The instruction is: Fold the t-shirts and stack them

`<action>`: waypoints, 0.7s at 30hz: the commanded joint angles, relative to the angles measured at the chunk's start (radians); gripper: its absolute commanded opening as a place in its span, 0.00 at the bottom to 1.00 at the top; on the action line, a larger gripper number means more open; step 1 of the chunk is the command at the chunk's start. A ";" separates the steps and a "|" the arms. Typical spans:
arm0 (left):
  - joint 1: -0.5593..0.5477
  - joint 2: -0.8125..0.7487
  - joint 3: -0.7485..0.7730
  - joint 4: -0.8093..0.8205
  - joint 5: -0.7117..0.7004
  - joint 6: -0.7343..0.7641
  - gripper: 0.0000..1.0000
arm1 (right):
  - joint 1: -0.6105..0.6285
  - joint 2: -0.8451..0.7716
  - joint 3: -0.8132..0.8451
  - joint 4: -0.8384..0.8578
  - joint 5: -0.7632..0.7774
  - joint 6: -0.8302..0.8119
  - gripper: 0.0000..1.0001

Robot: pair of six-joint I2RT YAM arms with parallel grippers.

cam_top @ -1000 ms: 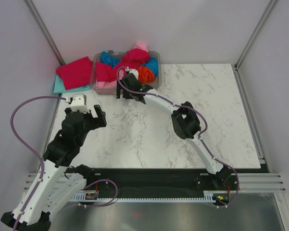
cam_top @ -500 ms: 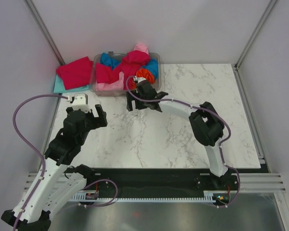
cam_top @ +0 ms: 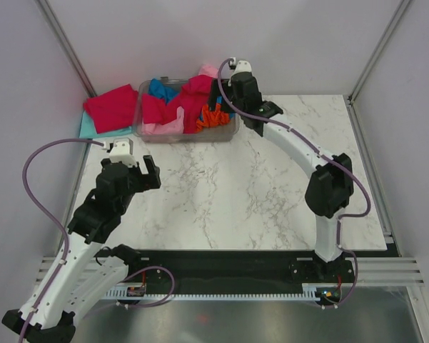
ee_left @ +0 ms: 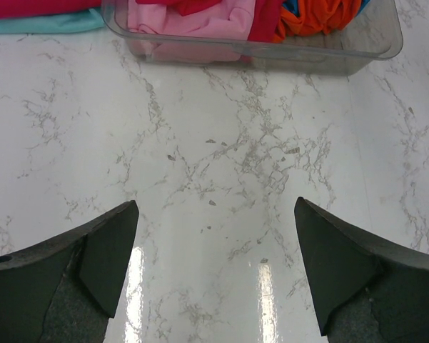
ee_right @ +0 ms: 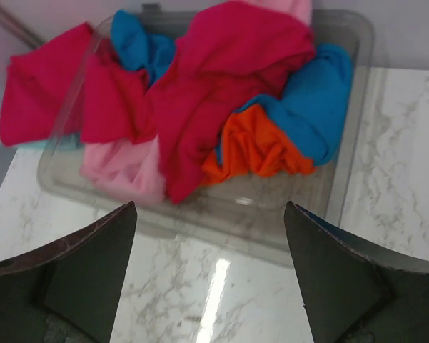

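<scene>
Overhead, one red shirt sits at the bin's nine o'clock; right wrist view shows one orange shirt inside; left gripper, right gripper gape, empty

Twin arms in white and black: the left arm, its long white rear shell dotted with small holes, and the right arm both carry bulky black joint housings. The left gripper and right gripper have broad matte-black fingers tapering to wedge tips. Just behind each sits a small white block. A thin purple cable trails rearward from each block.
</scene>
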 commanded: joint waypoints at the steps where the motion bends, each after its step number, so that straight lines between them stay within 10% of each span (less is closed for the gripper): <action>1: 0.004 0.007 0.006 0.023 0.013 -0.012 0.97 | -0.073 0.192 0.187 -0.075 0.043 -0.011 0.91; 21: 0.003 0.017 0.008 0.025 0.021 -0.009 0.97 | -0.104 0.610 0.535 -0.109 0.027 0.021 0.67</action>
